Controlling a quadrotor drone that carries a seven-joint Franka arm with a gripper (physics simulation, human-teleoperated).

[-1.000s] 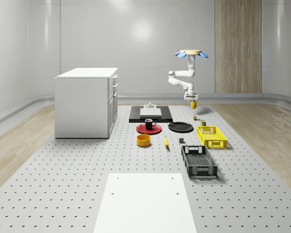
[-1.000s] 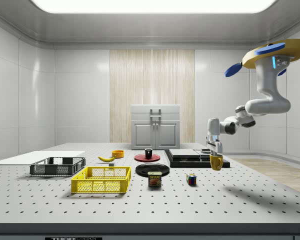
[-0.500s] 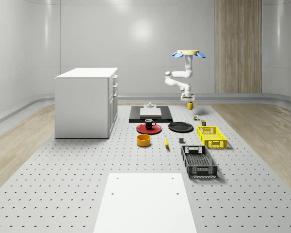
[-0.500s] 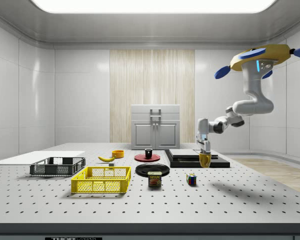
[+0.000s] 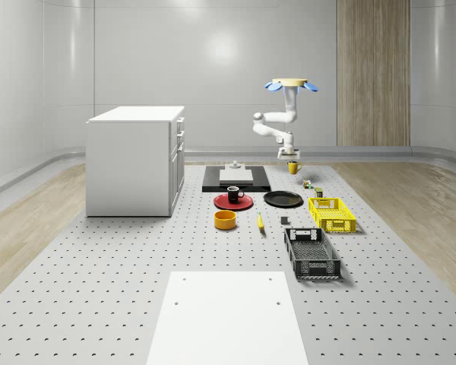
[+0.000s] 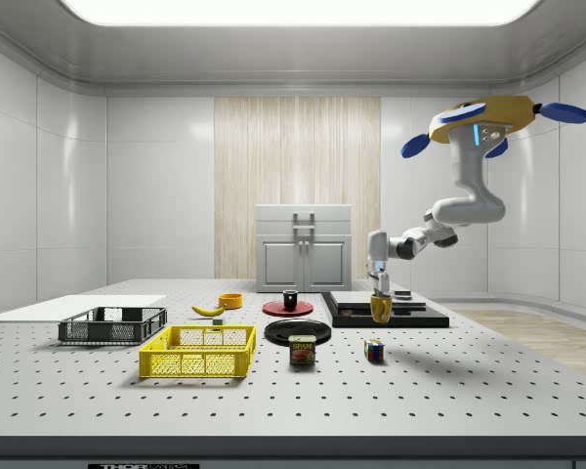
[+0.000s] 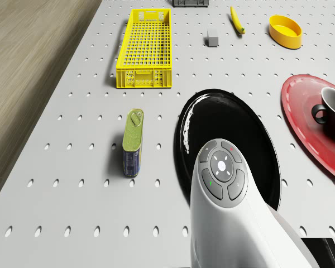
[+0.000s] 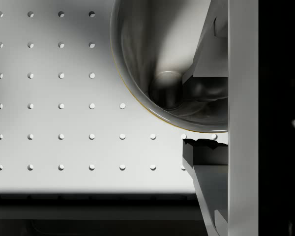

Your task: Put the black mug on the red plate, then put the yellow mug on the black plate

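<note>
Carrying the yellow mug (image 5: 292, 167) toward the black plate (image 5: 283, 199): second step in hand, the black mug (image 5: 232, 193) already on the red plate (image 5: 233, 201). Whole-scene view: the drone (image 5: 291, 85) hovers beyond the black plate. Side view: the tool (image 6: 378, 293) pinches the mug's rim, mug airborne above the table (image 6: 449, 386), closer to the black plate than a second ago. Wrist view: fingers (image 8: 205, 152) straddle the rim. Next move, by judgement: centre over the black plate, then lower.

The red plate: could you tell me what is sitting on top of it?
The black mug stands upright on the red plate. The patch of plate beneath the mug is covered.
</note>
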